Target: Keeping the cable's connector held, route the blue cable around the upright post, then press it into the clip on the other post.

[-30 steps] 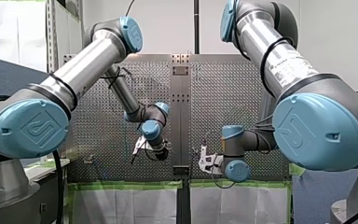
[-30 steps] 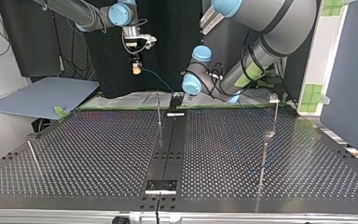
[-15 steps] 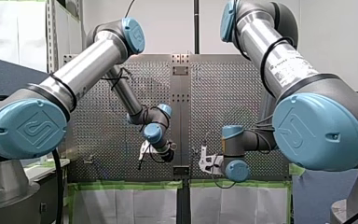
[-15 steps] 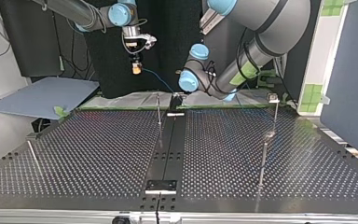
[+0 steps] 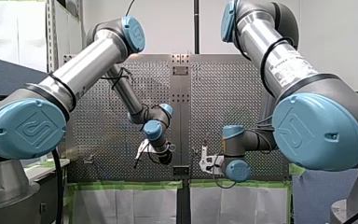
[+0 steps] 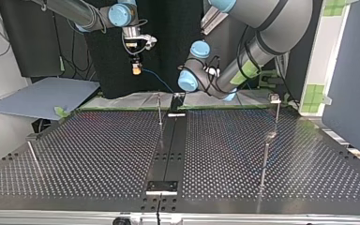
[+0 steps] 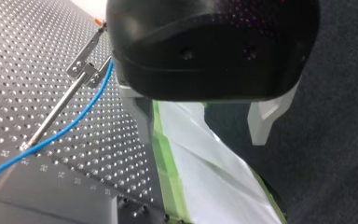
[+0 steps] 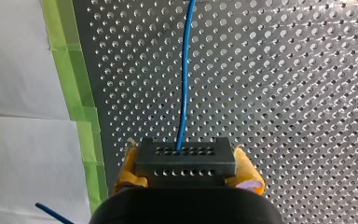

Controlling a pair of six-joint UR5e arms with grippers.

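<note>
In the right wrist view my right gripper (image 8: 185,164) is shut with its yellow pads (image 8: 127,163) on a black perforated connector (image 8: 185,157). The blue cable (image 8: 184,79) runs straight ahead from it over the perforated table. The top view shows this gripper (image 6: 136,69) raised above the table's far edge, the cable (image 6: 158,82) sloping down from it. My left gripper (image 7: 200,135) is open with nothing between its pale fingers (image 7: 263,122). Beside it the cable (image 7: 70,128) passes a thin post with a metal clip (image 7: 86,70); whether it sits in the clip is hidden.
Thin upright posts stand on the table: one near the middle (image 6: 160,110), one with a clip head at the top view's right (image 6: 276,110), another in front of it (image 6: 264,159). Green tape (image 7: 168,168) and white sheeting edge the table. A grey panel (image 6: 42,96) lies beyond the far corner.
My left arm's wrist has shifted a little toward the table's middle and turned. The right arm and the connector have not moved.
</note>
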